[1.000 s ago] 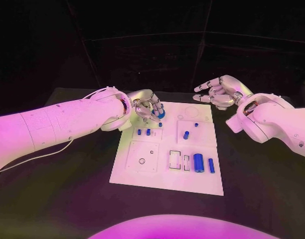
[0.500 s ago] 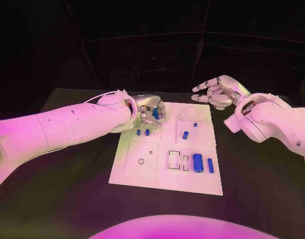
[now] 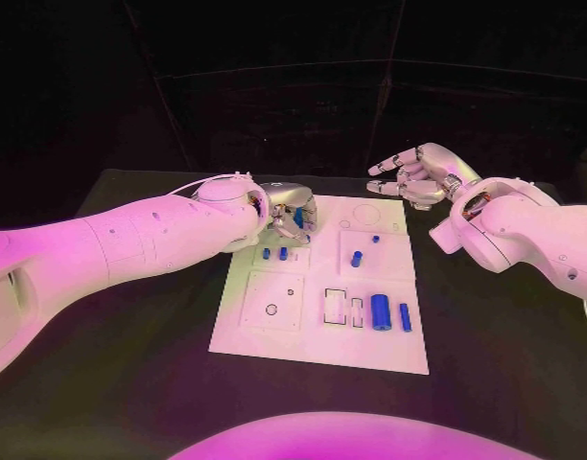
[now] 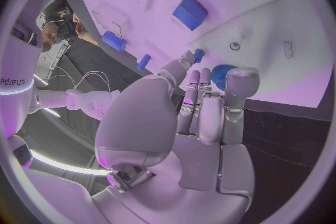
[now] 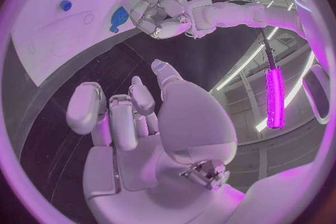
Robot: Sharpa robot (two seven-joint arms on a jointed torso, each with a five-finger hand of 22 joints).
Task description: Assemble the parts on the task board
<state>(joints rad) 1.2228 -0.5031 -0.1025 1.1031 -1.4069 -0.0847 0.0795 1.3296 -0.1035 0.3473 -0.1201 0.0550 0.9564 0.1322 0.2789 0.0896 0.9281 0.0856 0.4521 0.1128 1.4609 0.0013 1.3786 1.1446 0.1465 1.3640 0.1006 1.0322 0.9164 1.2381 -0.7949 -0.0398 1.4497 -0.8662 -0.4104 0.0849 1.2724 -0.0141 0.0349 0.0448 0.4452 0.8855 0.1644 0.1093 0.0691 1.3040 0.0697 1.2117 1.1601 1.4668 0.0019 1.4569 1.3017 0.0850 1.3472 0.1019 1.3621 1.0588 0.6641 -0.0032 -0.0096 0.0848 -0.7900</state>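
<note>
Left hand [image 3: 288,217] pinching ridged round blue part [image 4: 223,75] over flat white task board [image 3: 377,350], right hand [image 3: 418,176] hovering empty, fingers holding still.

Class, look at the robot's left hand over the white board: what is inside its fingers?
The left hand holds a blue ridged round part at its fingers, above the task board. Its far side is covered.

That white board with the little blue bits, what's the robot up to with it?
It is fitting small blue parts into the white task board. Its left hand holds a round blue part over the board's far corner. The right hand hovers open past the far edge, holding nothing. Several blue parts lie or stand on the board.
</note>
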